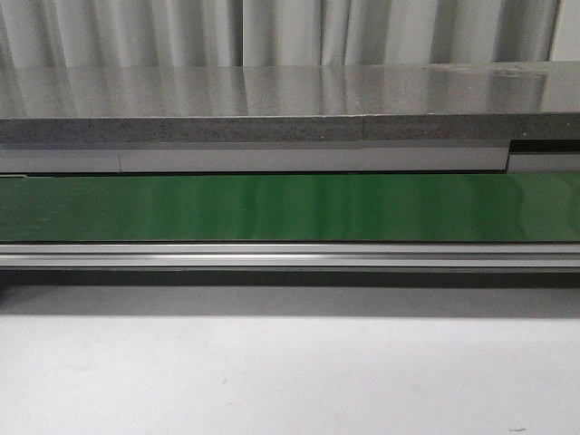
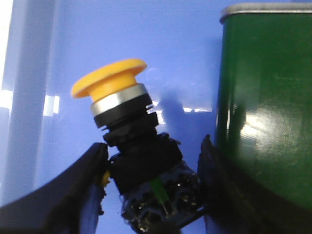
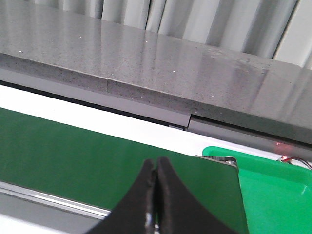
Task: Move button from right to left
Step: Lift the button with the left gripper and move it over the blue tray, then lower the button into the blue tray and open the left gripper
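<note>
The button [image 2: 127, 146], with a round yellow-orange head, a silver ring under it and a black blocky body, shows only in the left wrist view. It sits tilted between the two black fingers of the left gripper [image 2: 153, 183], which clasp its body from both sides. A small green mark and a bit of yellow show low on the body. Behind it lies a blue-tinted surface [image 2: 146, 39], and just beside one finger is the rounded end of the green belt [image 2: 268, 107].

In the right wrist view, the right gripper [image 3: 155, 195] has its fingers pressed together with nothing between them. It hangs over the green belt, near a bright green bin [image 3: 273, 195] at the belt's end. Beyond the belt runs a grey stone counter [image 3: 146, 58], with pale curtains [image 3: 195, 19] behind.

In the front view, the belt stretches across, a metal rail [image 1: 290, 256] along its near edge and a white table [image 1: 290, 372] in front. Neither arm appears there.
</note>
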Controlling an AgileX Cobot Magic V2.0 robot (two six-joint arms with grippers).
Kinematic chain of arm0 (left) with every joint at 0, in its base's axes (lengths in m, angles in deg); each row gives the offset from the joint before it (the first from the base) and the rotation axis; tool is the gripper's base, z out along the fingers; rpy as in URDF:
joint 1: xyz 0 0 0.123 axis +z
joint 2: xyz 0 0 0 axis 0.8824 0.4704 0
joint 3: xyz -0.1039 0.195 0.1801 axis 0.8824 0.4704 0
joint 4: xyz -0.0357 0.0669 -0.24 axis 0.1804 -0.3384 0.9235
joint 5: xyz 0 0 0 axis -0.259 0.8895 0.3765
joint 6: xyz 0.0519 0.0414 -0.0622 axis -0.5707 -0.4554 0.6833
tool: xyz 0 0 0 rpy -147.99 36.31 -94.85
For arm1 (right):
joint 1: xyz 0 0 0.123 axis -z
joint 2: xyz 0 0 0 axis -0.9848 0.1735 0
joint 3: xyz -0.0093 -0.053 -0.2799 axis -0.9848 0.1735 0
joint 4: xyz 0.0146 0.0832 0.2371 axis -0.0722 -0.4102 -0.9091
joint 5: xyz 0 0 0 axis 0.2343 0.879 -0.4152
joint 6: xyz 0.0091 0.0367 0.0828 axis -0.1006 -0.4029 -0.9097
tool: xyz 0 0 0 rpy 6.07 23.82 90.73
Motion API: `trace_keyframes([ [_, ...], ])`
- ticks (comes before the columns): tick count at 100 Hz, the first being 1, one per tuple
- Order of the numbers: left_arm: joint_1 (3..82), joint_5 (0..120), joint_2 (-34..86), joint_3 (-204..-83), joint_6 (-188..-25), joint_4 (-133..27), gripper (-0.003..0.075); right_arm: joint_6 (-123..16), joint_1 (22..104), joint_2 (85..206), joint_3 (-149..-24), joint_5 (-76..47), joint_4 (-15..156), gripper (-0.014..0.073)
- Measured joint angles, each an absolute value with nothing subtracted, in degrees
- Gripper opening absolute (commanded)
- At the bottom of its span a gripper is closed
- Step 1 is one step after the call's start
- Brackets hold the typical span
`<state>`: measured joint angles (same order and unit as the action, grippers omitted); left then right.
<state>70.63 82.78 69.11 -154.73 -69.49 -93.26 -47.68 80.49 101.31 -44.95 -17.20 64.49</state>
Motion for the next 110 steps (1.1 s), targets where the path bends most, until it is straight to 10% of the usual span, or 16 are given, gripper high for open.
trace_keyframes([
  [36,70.6,82.7,71.5,-154.7,-69.5,-94.2,0.0124,-47.7,80.5,101.3,-45.0,-17.2,64.5,-0.0068],
  [68,70.6,82.7,71.5,-154.7,-69.5,-94.4,0.0473,-47.7,80.5,101.3,-45.0,-17.2,64.5,-0.0068],
  [110,70.6,82.5,71.4,-154.7,-69.5,-95.9,0.0477,-47.7,80.5,101.3,-45.0,-17.2,64.5,-0.0068],
])
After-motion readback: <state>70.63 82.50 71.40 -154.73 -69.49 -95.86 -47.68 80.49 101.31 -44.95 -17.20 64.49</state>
